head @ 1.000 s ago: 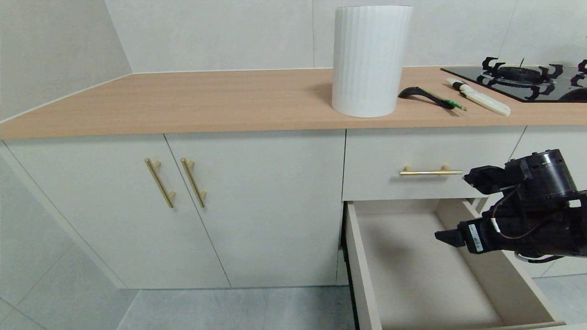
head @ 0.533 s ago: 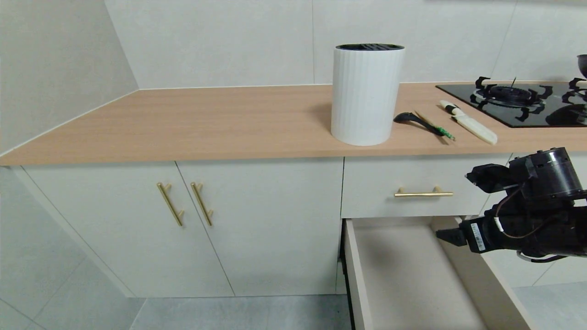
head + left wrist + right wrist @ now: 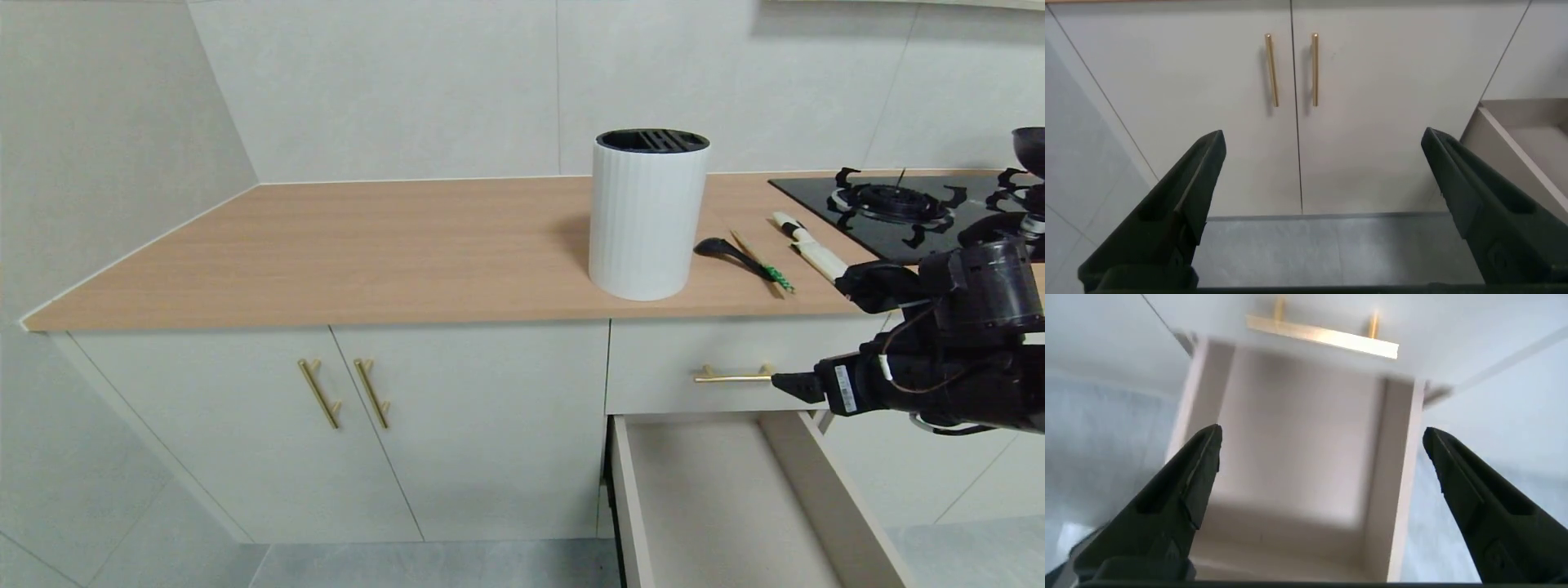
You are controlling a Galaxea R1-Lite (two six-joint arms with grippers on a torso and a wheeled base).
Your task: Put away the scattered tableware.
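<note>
while the drawer (image 3: 633, 510) gapes, right claw (image 3: 808, 333) hovers spread above.

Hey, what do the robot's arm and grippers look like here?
The right arm is black, with a round housing, thin reddish cable loops and a white printed label. The left gripper and right gripper each have two dark, tapered fingers.

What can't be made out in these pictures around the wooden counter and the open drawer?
Cream-coloured knife: near end hidden behind the right gripper, head view.
Open beige drawer: front cut off by the head view's bottom edge; blurred in right wrist view.
Thin green-tipped wooden sticks: too small to count, head view.
White ribbed cylindrical holder: slot contents hidden by its dark top.
</note>
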